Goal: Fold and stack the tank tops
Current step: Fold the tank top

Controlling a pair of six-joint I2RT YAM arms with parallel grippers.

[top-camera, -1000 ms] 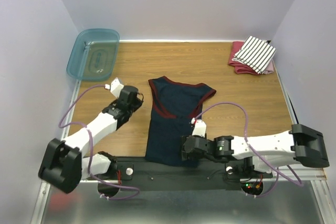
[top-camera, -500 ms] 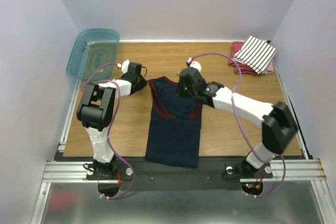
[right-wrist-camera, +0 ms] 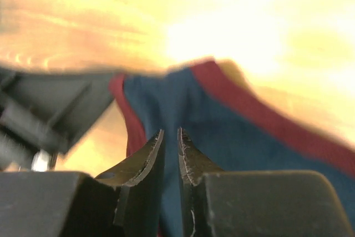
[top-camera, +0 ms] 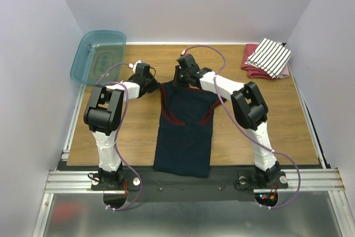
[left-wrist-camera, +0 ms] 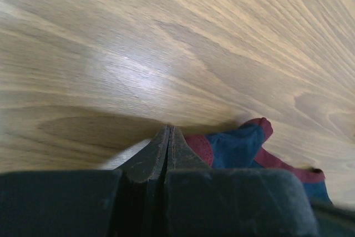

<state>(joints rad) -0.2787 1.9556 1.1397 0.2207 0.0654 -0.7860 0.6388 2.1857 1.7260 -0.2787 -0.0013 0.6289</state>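
Far left corner of the bench [top-camera: 266, 115]: a teal plastic bin [top-camera: 99, 56] sits there, hanging partly over the edge.

Moving right, the left gripper [top-camera: 152, 84] is stretched out low over the wood, at the left shoulder of the navy tank top [top-camera: 186, 131]. From the wrist camera, that left gripper [left-wrist-camera: 168, 130] is clenched tight, jaws flush together. The red-trimmed strap of the navy tank top [left-wrist-camera: 238, 147] lies right against its right finger. I can't tell if any fabric is actually nipped.

The navy top itself runs lengthwise down the middle of the bench, shoulders towards the far edge, hem draped over the near edge onto the black base rail.

Next, the right gripper [top-camera: 179, 80] is down at the top's neckline, close to the left one. Its wrist view shows the right gripper [right-wrist-camera: 171, 132] drawn in to a thin slit over the navy tank top [right-wrist-camera: 233, 137]. Whether it has a pinch, I can't say.

Far right corner: the striped tank top [top-camera: 269, 56] lies folded on a folded red cloth [top-camera: 250, 66].
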